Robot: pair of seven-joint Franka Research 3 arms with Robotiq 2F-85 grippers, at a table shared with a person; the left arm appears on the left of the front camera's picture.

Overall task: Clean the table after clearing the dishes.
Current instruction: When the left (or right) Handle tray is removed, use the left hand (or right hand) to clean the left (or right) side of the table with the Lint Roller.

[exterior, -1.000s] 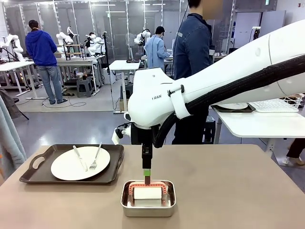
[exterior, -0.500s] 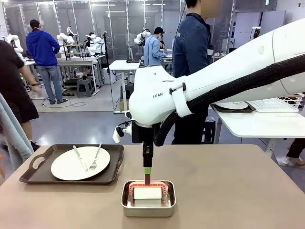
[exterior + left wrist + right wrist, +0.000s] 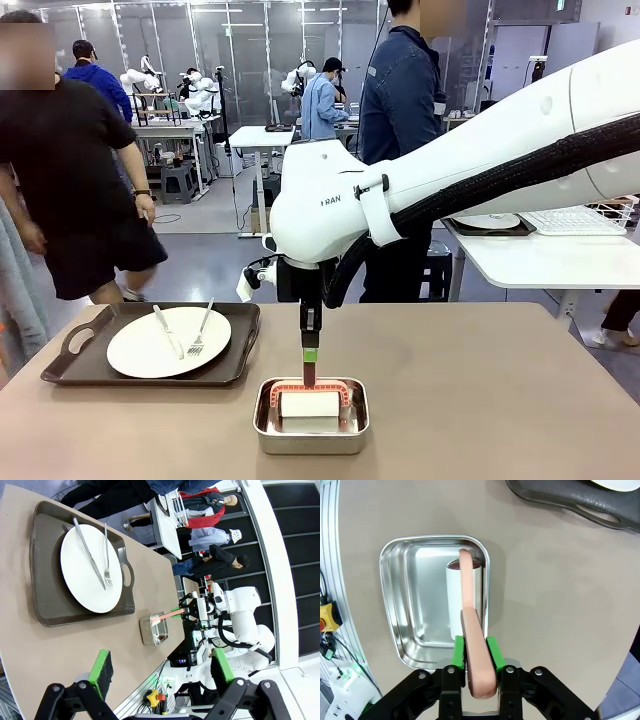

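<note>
While right jaws pinch the roller's stiff pink handle (image 3: 475, 650) in the pan (image 3: 310, 443) at the counter's (image 3: 480, 400) near edge, left jaws gape empty; the plate (image 3: 135, 350), likely fragile, sits left, best lifted by its tray's (image 3: 238, 340) handles.

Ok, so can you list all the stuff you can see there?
table: one, tan, under everything
tray: one, dark brown, far left part of the table
plate: one, white, on the tray
knife: one, metal, on the plate
fork: one, metal, on the plate beside the knife
pan: one, steel, middle of the near edge
roller: one, white with pink handle, in the pan
person in black: one, beyond the tray
people in blue: several, behind the table
right end effector: one, black and green, shut on the roller's handle
left end effector: one, black and green, open above the table
</note>
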